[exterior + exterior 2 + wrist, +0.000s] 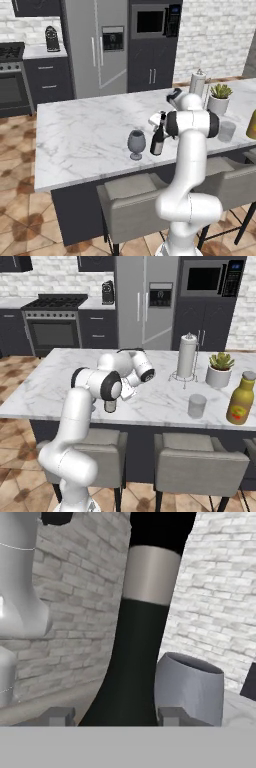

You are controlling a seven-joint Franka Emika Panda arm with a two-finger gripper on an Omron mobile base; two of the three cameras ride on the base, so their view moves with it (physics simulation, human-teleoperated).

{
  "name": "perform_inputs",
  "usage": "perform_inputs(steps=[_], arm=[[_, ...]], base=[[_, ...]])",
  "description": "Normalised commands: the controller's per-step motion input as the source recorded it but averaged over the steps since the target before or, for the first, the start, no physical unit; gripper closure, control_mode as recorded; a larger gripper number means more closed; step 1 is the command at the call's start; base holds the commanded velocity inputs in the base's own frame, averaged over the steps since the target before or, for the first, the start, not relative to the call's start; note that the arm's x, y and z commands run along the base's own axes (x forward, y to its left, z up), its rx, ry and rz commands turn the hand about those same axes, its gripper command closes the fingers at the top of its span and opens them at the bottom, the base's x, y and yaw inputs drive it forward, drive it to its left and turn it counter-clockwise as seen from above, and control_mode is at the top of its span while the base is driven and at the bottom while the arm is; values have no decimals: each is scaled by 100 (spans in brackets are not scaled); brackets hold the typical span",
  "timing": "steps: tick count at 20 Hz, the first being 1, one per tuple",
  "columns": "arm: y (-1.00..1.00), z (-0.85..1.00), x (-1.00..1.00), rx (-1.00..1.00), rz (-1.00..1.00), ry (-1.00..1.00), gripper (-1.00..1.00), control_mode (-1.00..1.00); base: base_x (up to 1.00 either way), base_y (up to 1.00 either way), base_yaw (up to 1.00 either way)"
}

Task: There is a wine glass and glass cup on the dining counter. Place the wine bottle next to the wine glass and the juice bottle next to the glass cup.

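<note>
On the long white marble tabletop (pixel 85 135) stood one small grey translucent goblet (pixel 136 143), my landmark. Just to its right the slim, nearly black wine bottle (pixel 158 137) stood upright with the gripper (pixel 112 714) clamped on it near the neck. It looked rigid, slick and breakable, and top-heavy held so high. Well to the goblet's right sat one short clear tumbler (pixel 197 405), fragile too. Farther right again stood one stout amber juice bottle (pixel 240 398), probably heavier; I would take it round the body.
</note>
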Motion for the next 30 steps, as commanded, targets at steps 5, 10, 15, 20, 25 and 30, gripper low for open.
perform_inputs(steps=[5,10,15,20,25,30], arm=[[1,-41,23,-5,0,0,100,-100],[0,-36,2,-3,0,0,100,-100],[0,-9,0,-1,0,0,-100,-100],[1,3,0,-2,0,0,-100,-100],[0,17,0,-1,0,0,-100,-100],[0,53,-1,-1,0,0,-100,-100]], base=[[0,0,0],[0,0,0],[0,0,0],[0,0,0],[0,0,0],[0,0,0]])
